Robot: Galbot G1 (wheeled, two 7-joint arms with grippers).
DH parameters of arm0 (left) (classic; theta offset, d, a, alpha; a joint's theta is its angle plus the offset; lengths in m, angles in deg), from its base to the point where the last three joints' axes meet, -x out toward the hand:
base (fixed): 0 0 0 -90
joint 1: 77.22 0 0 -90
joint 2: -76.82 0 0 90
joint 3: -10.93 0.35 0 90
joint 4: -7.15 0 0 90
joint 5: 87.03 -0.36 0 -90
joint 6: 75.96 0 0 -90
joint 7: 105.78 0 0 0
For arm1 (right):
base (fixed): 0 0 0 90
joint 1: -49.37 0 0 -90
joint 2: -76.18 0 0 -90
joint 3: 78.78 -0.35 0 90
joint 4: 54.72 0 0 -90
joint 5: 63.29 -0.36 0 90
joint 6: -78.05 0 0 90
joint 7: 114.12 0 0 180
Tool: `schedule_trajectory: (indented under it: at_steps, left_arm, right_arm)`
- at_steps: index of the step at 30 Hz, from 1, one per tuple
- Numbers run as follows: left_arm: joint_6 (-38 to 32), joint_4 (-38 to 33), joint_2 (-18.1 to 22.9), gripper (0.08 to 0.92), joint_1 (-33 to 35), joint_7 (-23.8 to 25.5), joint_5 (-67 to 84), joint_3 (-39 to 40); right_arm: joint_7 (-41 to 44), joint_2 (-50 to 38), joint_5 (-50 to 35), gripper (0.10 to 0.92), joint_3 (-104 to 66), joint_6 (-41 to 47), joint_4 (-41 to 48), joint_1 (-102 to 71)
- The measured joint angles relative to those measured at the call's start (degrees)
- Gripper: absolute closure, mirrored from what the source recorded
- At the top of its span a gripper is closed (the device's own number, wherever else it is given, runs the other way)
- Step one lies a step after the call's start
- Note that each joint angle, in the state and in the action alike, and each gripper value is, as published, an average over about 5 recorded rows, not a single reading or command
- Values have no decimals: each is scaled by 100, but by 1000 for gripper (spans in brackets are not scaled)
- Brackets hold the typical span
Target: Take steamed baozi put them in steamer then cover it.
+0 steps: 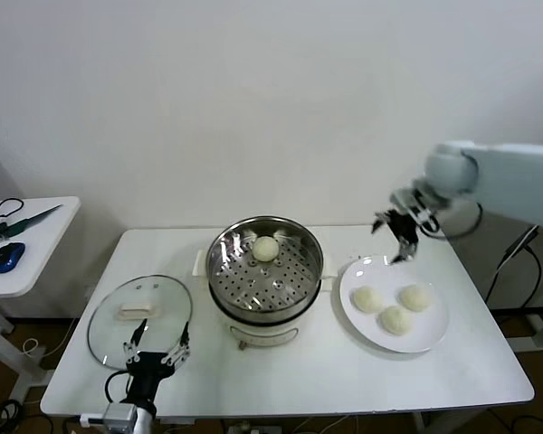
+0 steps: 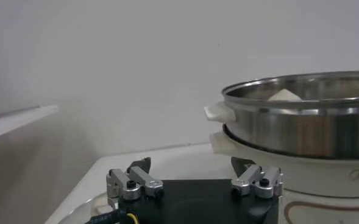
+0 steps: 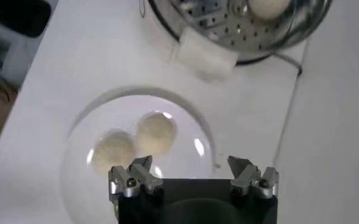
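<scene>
Baozi: one in steamer (image 1: 264, 276) at frame center, three on plate (image 1: 395, 315) right of it. My right pincer (image 1: 399, 237) open, empty, above plate's far edge. Left pincer (image 1: 154, 353) open, idle, lower left near cover (image 1: 140, 318) on counter (image 1: 344, 380). Three transfers plus covering remain.

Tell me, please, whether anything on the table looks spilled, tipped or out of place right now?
Nothing stands out. One bun sits in the steamer, three buns lie on the plate, and the lid lies flat on the table. The right hand hovers open above the plate; the left hand waits open by the lid.
</scene>
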Motion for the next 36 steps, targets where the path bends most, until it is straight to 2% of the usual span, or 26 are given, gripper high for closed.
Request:
schedule_trajectory:
  at_steps: [11, 29, 32, 36]
  left_arm:
    - [-57, 4, 87, 177, 120, -15, -86, -29]
    - [-76, 107, 102, 177, 115, -26, -103, -34]
    - [-75, 116, 104, 177, 100, -29, -101, -35]
    - [-70, 118, 105, 177, 98, -35, -92, -51]
  right_arm:
    - [-282, -3, 59, 203, -986, 713, 438, -1479]
    - [-457, 694, 254, 203, -1889, 1019, 1549, -2841]
    - [-466, 745, 278, 232, -1963, 1028, 1649, -2937]
    - [-459, 769, 291, 311, -2034, 1030, 1728, -2993]
